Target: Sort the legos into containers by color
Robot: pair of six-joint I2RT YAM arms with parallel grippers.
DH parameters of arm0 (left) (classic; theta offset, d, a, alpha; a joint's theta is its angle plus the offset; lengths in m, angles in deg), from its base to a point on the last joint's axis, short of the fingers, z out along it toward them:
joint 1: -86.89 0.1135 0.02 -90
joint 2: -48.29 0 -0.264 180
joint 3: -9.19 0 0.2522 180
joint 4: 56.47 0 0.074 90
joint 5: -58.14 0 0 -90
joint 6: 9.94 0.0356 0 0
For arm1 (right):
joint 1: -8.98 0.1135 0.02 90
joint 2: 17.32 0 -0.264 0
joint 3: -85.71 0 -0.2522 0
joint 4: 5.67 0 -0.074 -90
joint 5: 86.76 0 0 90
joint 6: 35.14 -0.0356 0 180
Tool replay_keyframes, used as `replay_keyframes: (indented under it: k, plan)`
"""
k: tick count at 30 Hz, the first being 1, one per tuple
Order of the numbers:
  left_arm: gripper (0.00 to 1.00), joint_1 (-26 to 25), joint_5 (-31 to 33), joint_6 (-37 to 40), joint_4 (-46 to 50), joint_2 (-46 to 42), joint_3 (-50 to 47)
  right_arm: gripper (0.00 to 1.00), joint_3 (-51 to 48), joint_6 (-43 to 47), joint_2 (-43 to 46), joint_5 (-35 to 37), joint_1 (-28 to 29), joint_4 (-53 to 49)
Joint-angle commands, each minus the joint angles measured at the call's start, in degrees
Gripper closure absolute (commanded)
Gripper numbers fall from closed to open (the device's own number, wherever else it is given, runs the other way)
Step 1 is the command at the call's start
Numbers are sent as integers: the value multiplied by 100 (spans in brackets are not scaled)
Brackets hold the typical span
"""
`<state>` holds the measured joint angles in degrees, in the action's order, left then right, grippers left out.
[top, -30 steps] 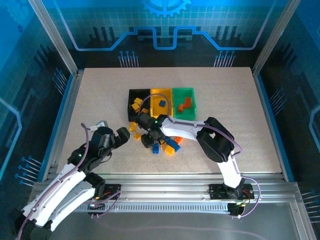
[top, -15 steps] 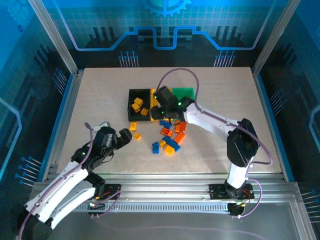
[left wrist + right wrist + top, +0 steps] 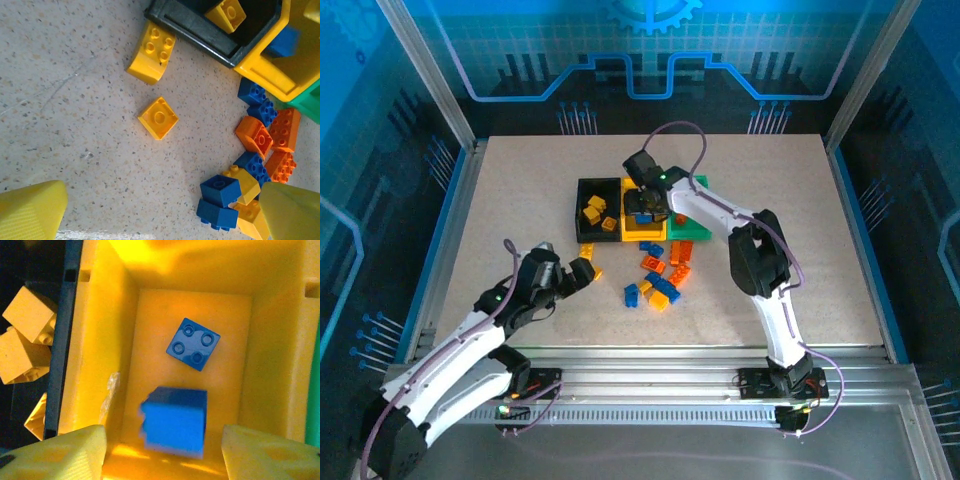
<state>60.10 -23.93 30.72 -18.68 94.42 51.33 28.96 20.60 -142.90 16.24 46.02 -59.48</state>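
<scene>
The black bin (image 3: 582,232), yellow bin (image 3: 642,234) and green bin (image 3: 694,228) stand in a row at mid-table. My right gripper (image 3: 646,203) hangs open over the yellow bin (image 3: 260,355). A blurred blue lego (image 3: 175,422) is loose between its spread fingers (image 3: 65,455), above another blue lego (image 3: 193,344) on the bin floor. My left gripper (image 3: 582,273) is open and empty well above the table. A small yellow lego (image 3: 158,117) and a curved yellow one (image 3: 151,51) lie ahead of it. Mixed blue, orange and yellow legos (image 3: 660,275) are piled in front of the bins.
Several yellow legos (image 3: 27,340) lie in the black bin (image 3: 200,37). The pile of legos (image 3: 250,170) sits close to my left gripper's right finger (image 3: 292,210). Bare table (image 3: 520,190) stretches left and right of the bins, inside a metal frame (image 3: 455,220).
My right gripper has gone from the pile up to the yellow bin and let a blue lego go there. My left gripper has edged right toward the loose yellow legos.
</scene>
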Motion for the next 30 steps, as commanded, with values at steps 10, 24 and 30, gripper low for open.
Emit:
replay_keyframes:
  k: [10,24,30]
  plan:
    - [7,-839,-424,574,-431,1198,429,29,-1342,-150,1551,-333,-13,519]
    - [25,-2705,1172,849,-518,3947,1677,28,-4219,-327,3687,-538,-169,1253]
    - [40,-2832,1573,683,-428,4390,1844,28,-4513,-312,4052,-621,-307,1354]
